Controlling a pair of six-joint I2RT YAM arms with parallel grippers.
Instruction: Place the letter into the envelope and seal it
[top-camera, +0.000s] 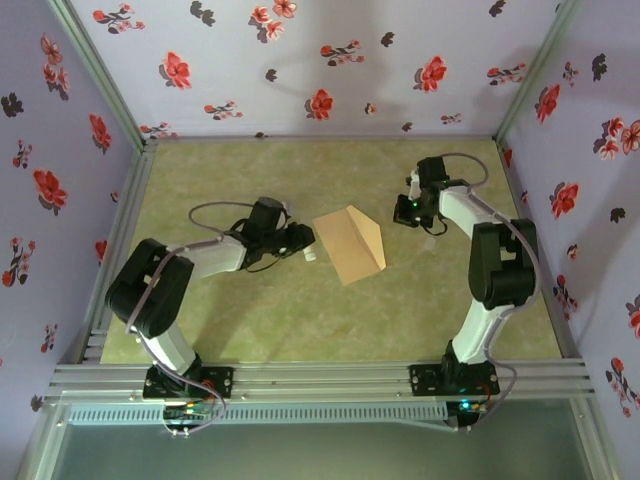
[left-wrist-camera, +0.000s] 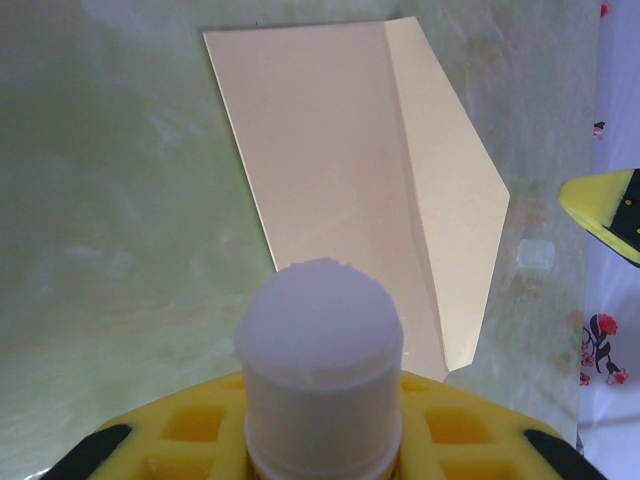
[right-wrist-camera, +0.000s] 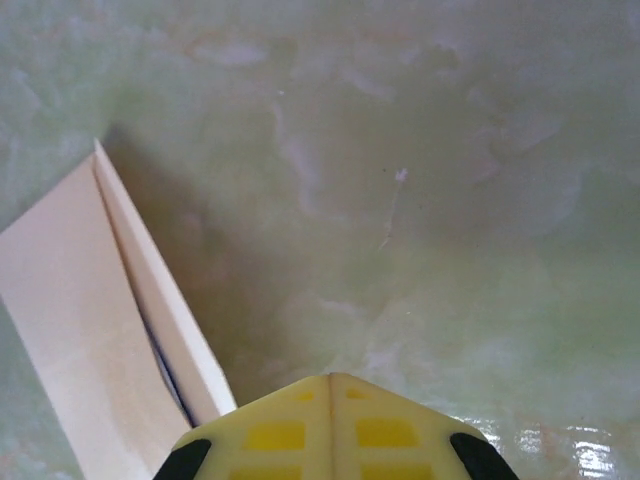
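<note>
The tan envelope lies flat mid-table, its triangular flap unfolded and slightly raised along the right side. The letter is hidden; a thin dark sliver shows in the gap under the flap. My left gripper sits just left of the envelope, shut on a white cylinder stick whose rounded tip points at it. My right gripper hovers to the right of the envelope and further back. It is shut and holds nothing, with its yellow fingertips pressed together above bare table beside the flap.
A small translucent cap lies on the green tabletop right of the flap, close to my right gripper's yellow finger. Floral walls enclose the table on three sides.
</note>
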